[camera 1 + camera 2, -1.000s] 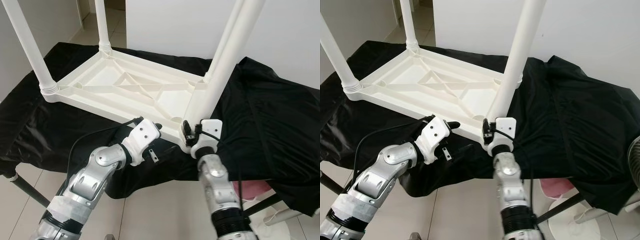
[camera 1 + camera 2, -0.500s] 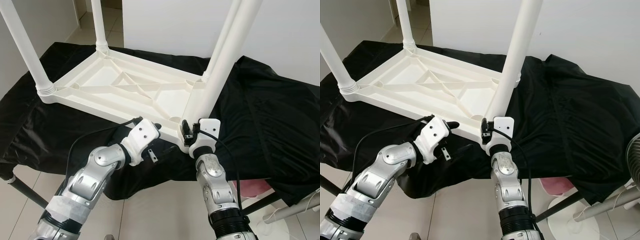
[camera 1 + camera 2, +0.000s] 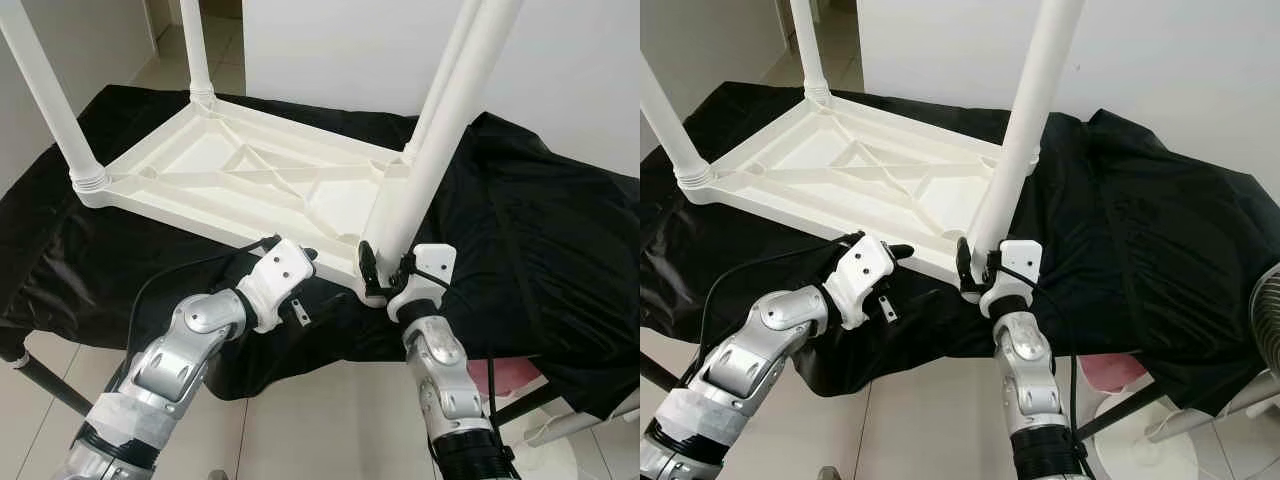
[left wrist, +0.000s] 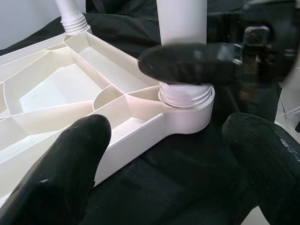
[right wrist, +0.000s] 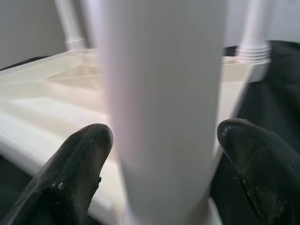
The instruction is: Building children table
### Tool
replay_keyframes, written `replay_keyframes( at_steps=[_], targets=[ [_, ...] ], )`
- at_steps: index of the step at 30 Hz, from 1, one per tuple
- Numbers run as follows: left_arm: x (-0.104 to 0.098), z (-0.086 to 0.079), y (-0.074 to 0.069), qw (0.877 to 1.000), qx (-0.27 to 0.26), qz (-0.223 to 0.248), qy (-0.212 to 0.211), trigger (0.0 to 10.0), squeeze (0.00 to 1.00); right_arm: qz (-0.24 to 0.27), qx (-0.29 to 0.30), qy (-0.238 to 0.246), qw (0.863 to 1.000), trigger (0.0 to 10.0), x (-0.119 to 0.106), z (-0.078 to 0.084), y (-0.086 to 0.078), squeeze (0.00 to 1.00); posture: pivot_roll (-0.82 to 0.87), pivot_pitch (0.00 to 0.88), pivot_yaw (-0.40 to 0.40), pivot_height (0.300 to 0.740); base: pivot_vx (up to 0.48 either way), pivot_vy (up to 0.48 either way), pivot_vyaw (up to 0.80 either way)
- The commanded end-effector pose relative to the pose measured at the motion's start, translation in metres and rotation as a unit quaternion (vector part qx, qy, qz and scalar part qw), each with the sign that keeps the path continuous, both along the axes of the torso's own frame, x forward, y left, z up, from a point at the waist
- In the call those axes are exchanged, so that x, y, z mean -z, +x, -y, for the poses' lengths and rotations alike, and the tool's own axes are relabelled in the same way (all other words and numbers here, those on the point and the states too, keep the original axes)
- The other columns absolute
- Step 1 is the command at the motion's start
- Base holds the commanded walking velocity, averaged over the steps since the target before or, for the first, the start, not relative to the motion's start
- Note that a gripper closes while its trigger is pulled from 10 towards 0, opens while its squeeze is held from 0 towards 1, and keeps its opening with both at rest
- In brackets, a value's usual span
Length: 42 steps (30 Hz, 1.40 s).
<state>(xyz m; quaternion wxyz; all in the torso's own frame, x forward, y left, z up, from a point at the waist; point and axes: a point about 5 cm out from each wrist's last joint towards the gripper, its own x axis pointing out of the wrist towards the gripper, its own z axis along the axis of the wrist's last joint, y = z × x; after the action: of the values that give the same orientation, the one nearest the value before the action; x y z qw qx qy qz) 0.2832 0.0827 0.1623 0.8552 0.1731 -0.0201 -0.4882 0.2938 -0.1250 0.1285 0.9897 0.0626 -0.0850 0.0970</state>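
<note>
Step in hand, by my read: seating the last leg (image 3: 432,140) into its socket at the near right corner of the tabletop (image 3: 250,178). The right gripper (image 3: 978,262) sits at the leg's base w/ fingers spread either side of it; the right wrist view shows gaps between pads and leg, so no clamp yet. The left gripper (image 3: 296,256) hovers at the tabletop's near edge, fingers spread, nothing held.

Next move prob. calls for closing on the leg and twisting or pressing it home, left gripper bracing the edge.

The tabletop is white plastic, upside down, ribbed underside up, lying on a black cloth (image 3: 540,230) over a stand. Three other legs stand upright at its other corners.
</note>
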Motion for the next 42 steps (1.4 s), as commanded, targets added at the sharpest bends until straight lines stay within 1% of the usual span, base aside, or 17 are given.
replay_keyframes(
  at_steps=[1,2,6,7,8,11,12,15,16,17,18,23,26,27,29,30,42],
  targets=[
    [0.001,0.001,-0.002,1.0,0.015,0.002,0.005,10.0,0.0,0.005,-0.012,0.003,1.0,10.0,0.001,0.007,-0.003,1.0,0.01,0.005,-0.073,0.74,0.0,0.0,0.0],
    [0.001,0.001,-0.002,1.0,0.016,0.001,0.006,10.0,0.0,0.004,-0.022,-0.01,1.0,10.0,0.002,0.01,-0.004,1.0,0.01,0.003,-0.071,0.74,0.0,0.0,0.0],
    [0.001,0.001,-0.002,1.0,0.017,0.002,0.006,10.0,0.0,0.002,-0.034,-0.018,0.999,10.0,0.003,0.013,-0.005,1.0,0.01,0.003,-0.071,0.74,0.0,0.0,0.0],
    [0.001,0.001,-0.001,1.0,0.018,0.002,0.007,10.0,0.0,0.004,-0.051,-0.025,0.998,10.0,0.002,0.017,-0.005,0.19,0.0,0.0,-0.071,0.74,0.0,0.0,0.0],
    [0.0,0.002,-0.001,1.0,0.02,0.002,0.008,10.0,0.0,0.004,-0.08,-0.044,0.996,10.0,0.001,0.021,-0.003,0.0,0.0,0.0,-0.062,0.74,0.0,0.0,0.0],
    [0.0,0.002,0.0,1.0,0.023,0.003,0.008,10.0,0.0,0.007,-0.102,-0.061,0.993,10.0,0.001,0.025,0.0,0.0,0.0,0.0,-0.06,0.74,0.0,0.0,0.0],
    [0.0,0.003,0.0,1.0,0.025,0.004,0.009,10.0,0.0,0.008,-0.128,-0.079,0.989,10.0,0.0,0.029,0.007,0.0,-0.01,0.0,-0.054,0.74,0.0,0.0,0.0],
    [0.0,0.004,0.001,1.0,0.026,0.004,0.009,10.0,0.0,0.006,-0.15,-0.085,0.985,10.0,-0.001,0.03,0.012,0.0,-0.01,0.0,-0.055,0.74,0.0,0.0,0.0],
    [0.0,0.004,0.001,1.0,0.027,0.005,0.009,10.0,0.0,0.001,-0.18,-0.094,0.979,10.0,-0.002,0.029,0.019,0.0,-0.01,0.0,-0.055,0.74,0.0,0.0,0.0],
    [0.0,0.004,0.001,1.0,0.027,0.005,0.009,10.0,0.0,0.001,-0.18,-0.094,0.979,10.0,-0.002,0.029,0.019,0.0,-0.01,0.0,-0.055,0.74,0.0,0.0,0.0],
    [-0.001,0.004,0.001,1.0,0.027,0.005,0.01,10.0,0.0,-0.001,-0.201,-0.107,0.974,10.0,-0.002,0.027,0.024,0.0,0.0,0.0,-0.057,0.74,0.0,0.0,0.0],
    [-0.001,0.003,0.001,1.0,0.023,0.007,0.01,10.0,0.0,-0.012,-0.234,-0.118,0.965,10.0,-0.002,0.023,0.034,0.0,0.01,0.0,-0.063,0.74,0.0,0.0,0.0],
    [-0.001,0.002,0.001,1.0,0.022,0.007,0.009,10.0,0.0,-0.013,-0.239,-0.123,0.963,10.0,-0.002,0.023,0.036,0.0,0.01,0.0,-0.063,0.74,0.0,0.0,0.0],
    [-0.001,0.002,0.0,1.0,0.021,0.007,0.009,10.0,0.0,-0.014,-0.242,-0.13,0.961,2.7,-0.001,0.023,0.037,0.0,0.02,0.0,-0.065,0.74,0.0,0.0,0.0],
    [-0.001,0.002,0.0,1.0,0.021,0.007,0.009,10.0,0.0,-0.014,-0.242,-0.13,0.961,2.7,-0.001,0.023,0.037,0.0,0.02,0.0,-0.065,0.74,0.0,0.0,0.0],
    [-0.001,0.001,0.0,1.0,0.02,0.007,0.009,10.0,0.0,-0.015,-0.246,-0.131,0.96,0.0,0.0,0.024,0.038,0.0,0.02,0.0,-0.065,0.74,0.0,0.0,0.0],
    [0.0,0.0,-0.002,1.0,0.019,0.005,0.01,10.0,0.0,-0.023,-0.254,-0.121,0.959,0.0,0.003,0.031,0.041,0.0,0.02,0.0,-0.064,0.74,0.0,0.0,0.0]
  ],
)
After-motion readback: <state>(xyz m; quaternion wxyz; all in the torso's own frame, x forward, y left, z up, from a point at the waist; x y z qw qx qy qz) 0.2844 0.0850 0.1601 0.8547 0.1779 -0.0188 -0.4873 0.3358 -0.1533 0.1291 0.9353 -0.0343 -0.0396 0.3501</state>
